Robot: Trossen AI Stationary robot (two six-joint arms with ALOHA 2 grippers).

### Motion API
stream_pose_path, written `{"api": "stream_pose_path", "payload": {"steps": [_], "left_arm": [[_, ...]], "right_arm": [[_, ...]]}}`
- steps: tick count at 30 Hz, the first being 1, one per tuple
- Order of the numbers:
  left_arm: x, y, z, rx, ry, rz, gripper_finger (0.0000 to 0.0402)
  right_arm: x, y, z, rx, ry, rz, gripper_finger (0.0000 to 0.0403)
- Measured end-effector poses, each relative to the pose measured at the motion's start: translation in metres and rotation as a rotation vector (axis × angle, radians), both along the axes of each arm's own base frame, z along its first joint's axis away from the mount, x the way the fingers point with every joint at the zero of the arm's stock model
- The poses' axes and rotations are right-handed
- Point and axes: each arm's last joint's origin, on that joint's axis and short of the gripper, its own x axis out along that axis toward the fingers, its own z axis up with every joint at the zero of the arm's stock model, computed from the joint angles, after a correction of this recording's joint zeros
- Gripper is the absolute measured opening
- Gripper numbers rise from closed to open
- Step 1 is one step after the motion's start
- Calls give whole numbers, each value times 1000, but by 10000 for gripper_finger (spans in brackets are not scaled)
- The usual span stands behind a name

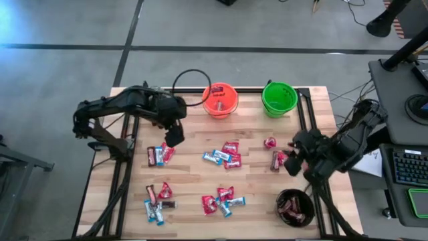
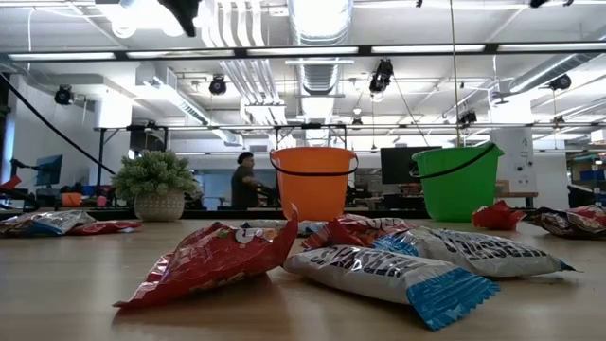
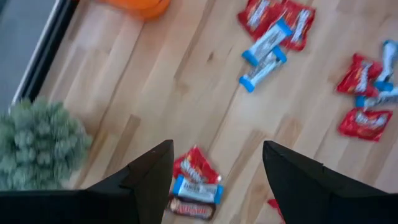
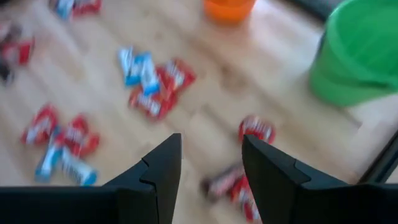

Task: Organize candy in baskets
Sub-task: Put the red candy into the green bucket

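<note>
Your left gripper (image 3: 214,180) hangs over candy (image 3: 194,184), jaws wide; right gripper (image 4: 210,171), jaws parted and empty, near the tabletop (image 1: 334,117) edge.

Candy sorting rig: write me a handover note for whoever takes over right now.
Left pincer: open, empty, above the candy cluster at table left.
Right pincer: open, empty, by a brown and red pair.
Done: red candy in orange pail; brown candy in black bowl. Green pail looks empty.
Left: many red, blue and brown candies across the table.
</note>
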Motion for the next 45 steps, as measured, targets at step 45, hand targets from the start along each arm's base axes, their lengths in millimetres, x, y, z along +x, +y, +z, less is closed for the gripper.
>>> {"api": "stream_pose_path", "payload": {"steps": [45], "left_arm": [[-39, -2, -185, -163, 283, 413, 228]], "right_arm": [[-6, -112, 19, -153, 128, -281, 160]]}}
